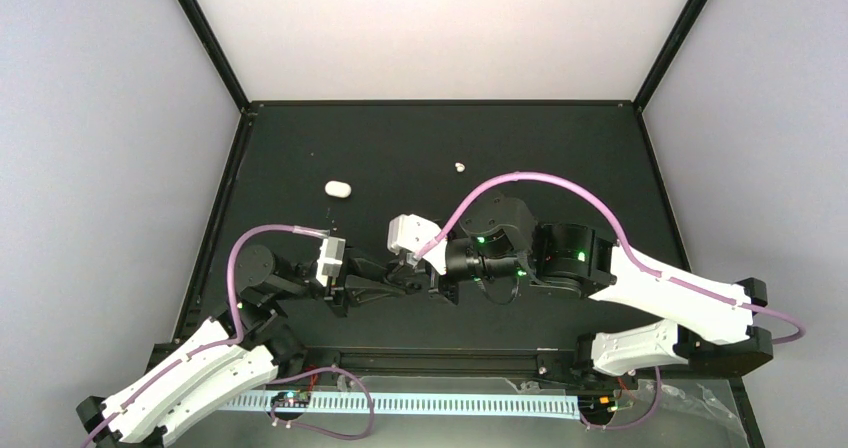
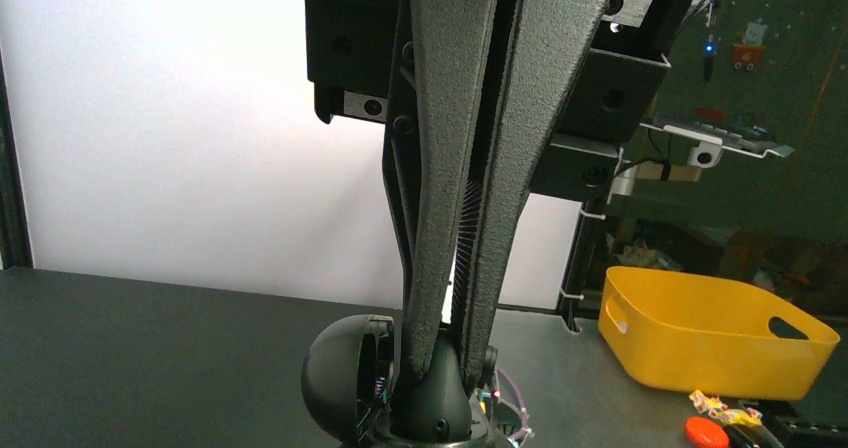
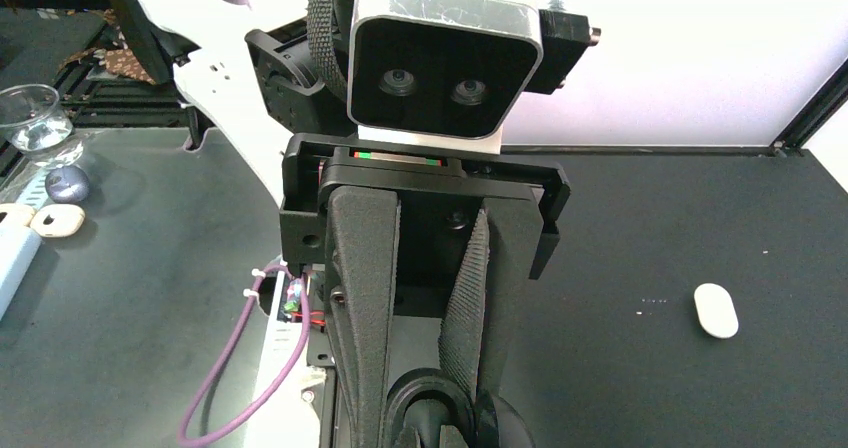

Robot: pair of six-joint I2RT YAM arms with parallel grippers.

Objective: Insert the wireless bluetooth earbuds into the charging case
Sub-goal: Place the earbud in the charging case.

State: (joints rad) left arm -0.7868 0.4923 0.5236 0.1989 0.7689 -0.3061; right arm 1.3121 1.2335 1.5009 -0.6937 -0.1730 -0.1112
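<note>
The one white earbud (image 1: pixel 460 167) that I could find lay alone on the dark tabletop (image 1: pixel 560 168), a little above the centre of the top view. The white pill-shaped charging case (image 1: pixel 338 189) lay well apart from it to the left, and it seemed to be closed. I could not make out any black bud against the black surface. The bud was probably very light, hard and smooth, so I think it could slip or jump out of a pinch. It should be taken only with the very tips, across its thickest part, and with little force. The case also looked light and would probably slide when pushed. The left claw (image 2: pixel 440 356) had its fingers almost together, with only a thin slit between them. The right claw (image 1: pixel 420 271) was partly open. The two met tip to tip below the centre of the top view, far from both white things. Whether anything tiny sat between them I could not tell.
</note>
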